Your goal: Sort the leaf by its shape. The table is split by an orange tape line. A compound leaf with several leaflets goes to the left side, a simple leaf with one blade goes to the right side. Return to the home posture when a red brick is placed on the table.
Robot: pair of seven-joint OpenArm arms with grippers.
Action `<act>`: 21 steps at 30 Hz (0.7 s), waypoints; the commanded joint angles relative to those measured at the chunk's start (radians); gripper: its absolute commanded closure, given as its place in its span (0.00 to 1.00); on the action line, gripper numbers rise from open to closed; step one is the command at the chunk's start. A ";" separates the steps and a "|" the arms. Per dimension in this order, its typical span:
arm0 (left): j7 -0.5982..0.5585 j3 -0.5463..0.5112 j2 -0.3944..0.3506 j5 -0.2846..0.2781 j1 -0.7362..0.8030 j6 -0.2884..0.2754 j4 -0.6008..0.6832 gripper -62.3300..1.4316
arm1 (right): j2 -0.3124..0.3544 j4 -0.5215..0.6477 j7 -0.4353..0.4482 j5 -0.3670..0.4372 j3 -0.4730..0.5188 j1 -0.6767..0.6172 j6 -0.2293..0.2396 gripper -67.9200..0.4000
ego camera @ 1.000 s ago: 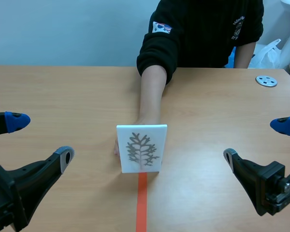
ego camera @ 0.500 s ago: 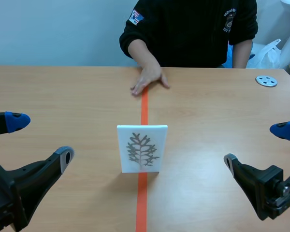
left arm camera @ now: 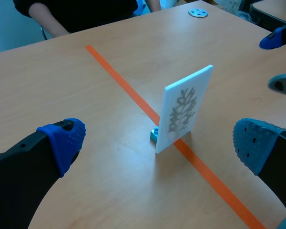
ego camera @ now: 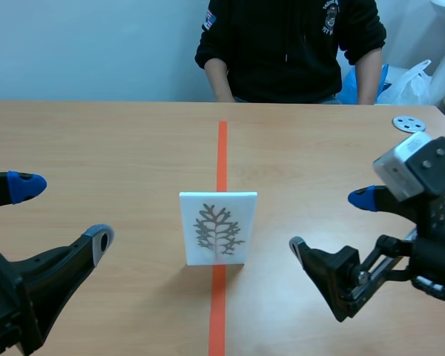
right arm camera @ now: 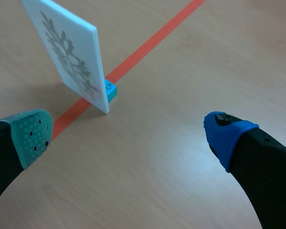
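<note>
A white card (ego camera: 218,227) stands upright on the orange tape line (ego camera: 222,152), held by a small blue block (left arm camera: 154,135) behind it. A grey branching leaf with many small leaflets is printed on it. The card (left arm camera: 184,108) stands ahead of my open left gripper (left arm camera: 155,143), which holds nothing. My right gripper (ego camera: 332,231) is open to the right of the card, a short way off. In the right wrist view the card (right arm camera: 69,51) and its blue block (right arm camera: 110,89) are ahead of the left finger.
A person in a black top (ego camera: 285,44) sits across the table, hands off it. A small grey disc (ego camera: 409,123) lies at the far right. White bags (ego camera: 415,81) sit behind the table's right end.
The person has drawn the hand back off the table, leaving the card standing alone. My right arm has moved in toward the card and risen. The left arm has kept still.
</note>
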 commanded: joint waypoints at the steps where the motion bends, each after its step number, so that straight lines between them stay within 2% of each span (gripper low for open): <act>1: -0.021 0.004 0.005 -0.006 -0.005 -0.001 0.023 0.00 | -0.004 -0.020 0.034 -0.018 -0.021 0.052 0.001 0.00; 13: -0.021 0.004 0.005 -0.006 -0.005 -0.001 0.023 0.00 | -0.141 -0.343 0.107 -0.152 -0.275 0.357 0.001 0.00; 21: -0.021 0.004 0.005 -0.006 -0.005 -0.001 0.023 0.00 | -0.222 -0.485 0.157 -0.238 -0.375 0.460 0.000 0.00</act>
